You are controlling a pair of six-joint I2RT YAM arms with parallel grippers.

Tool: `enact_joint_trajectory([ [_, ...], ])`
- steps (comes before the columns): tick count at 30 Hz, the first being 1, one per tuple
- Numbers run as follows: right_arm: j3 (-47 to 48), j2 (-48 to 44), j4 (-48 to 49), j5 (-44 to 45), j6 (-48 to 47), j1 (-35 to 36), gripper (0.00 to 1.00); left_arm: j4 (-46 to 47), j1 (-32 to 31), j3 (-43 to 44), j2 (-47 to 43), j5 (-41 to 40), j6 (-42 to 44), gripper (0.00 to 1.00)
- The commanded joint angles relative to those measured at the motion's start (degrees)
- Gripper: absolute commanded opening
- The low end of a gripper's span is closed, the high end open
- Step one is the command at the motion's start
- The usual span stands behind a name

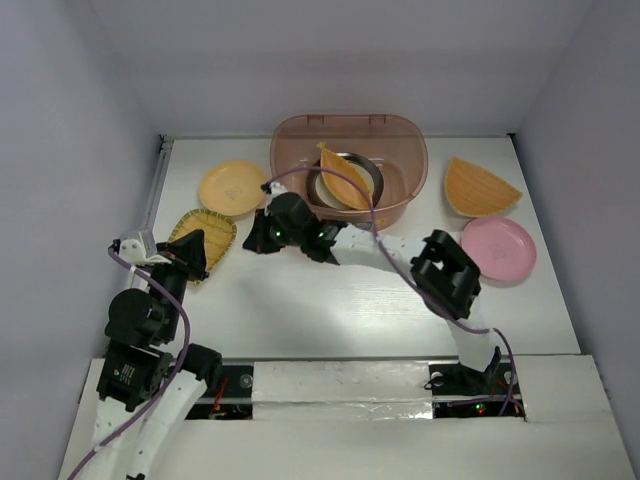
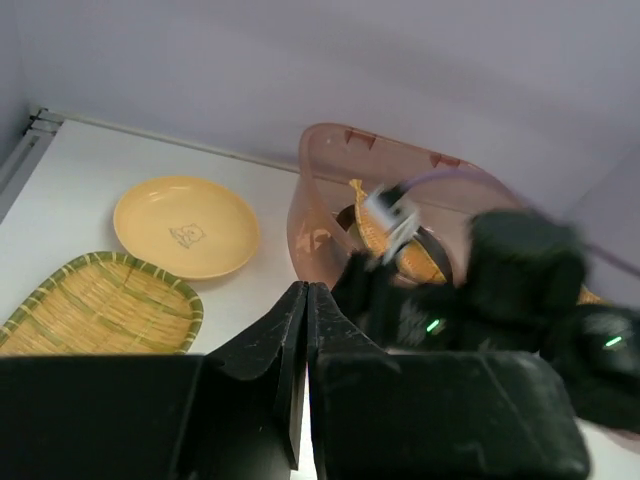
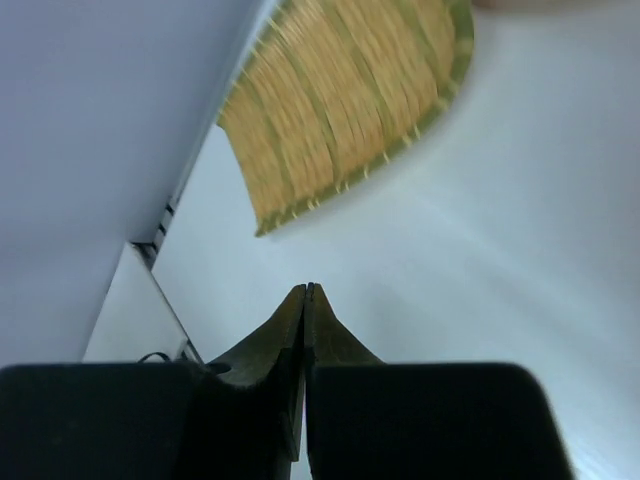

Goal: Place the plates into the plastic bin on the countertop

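Observation:
The translucent reddish plastic bin (image 1: 395, 150) stands at the back of the white countertop (image 1: 330, 300). It holds an orange leaf-shaped plate (image 1: 345, 180) leaning over another dish. A round yellow plate (image 1: 232, 187) and a yellow ribbed plate (image 1: 212, 228) lie left of the bin. An orange fan-shaped plate (image 1: 480, 187) and a round pink plate (image 1: 498, 247) lie to its right. My left gripper (image 1: 194, 246) hovers over the ribbed plate's near edge, shut and empty (image 2: 306, 288). My right gripper (image 1: 254, 241) reaches across in front of the bin toward the ribbed plate (image 3: 350, 100), shut on nothing (image 3: 305, 290).
Pale walls close the countertop in on three sides. A metal rail (image 1: 155, 190) runs along the left edge. My right arm (image 1: 445, 272) stretches diagonally across the middle, just in front of the bin (image 2: 320, 210). Its dark wrist (image 2: 500, 290) fills the right of the left wrist view.

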Motion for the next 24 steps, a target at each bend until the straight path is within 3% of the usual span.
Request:
enact_joint_trajectory([
  [1, 3.85, 4.76, 7.11, 5.69, 8.56, 2.40, 0.09, 2.77, 0.36, -0.03, -1.03, -1.51, -0.30, 0.00],
  [3, 4.47, 7.05, 8.00, 8.65, 10.76, 3.46, 0.18, 3.03, 0.36, -0.11, -1.03, -0.89, -0.30, 0.02],
  [4, 4.56, 8.20, 8.87, 9.81, 11.92, 3.99, 0.31, 3.12, 0.36, -0.20, -1.11, -0.71, -0.38, 0.09],
  [7, 5.88, 12.15, 9.58, 12.63, 15.52, 4.70, 0.51, 3.30, 0.36, -0.20, -1.29, 0.25, -0.38, 0.17],
  [8, 6.40, 13.12, 9.58, 13.33, 16.23, 5.22, 0.54, 3.30, 0.36, -0.29, -1.38, 0.43, -0.38, 0.18],
  [18, 10.98, 22.00, 12.22, 14.40, 23.00, 5.22, 0.59, 3.47, 0.36, -0.38, -2.34, 1.40, -0.56, 0.22],
  [24, 21.60, 29.37, 6.08, 12.47, 22.04, 5.22, 0.58, 3.47, 0.36, -0.47, -2.52, 1.57, -0.56, 0.23],
])
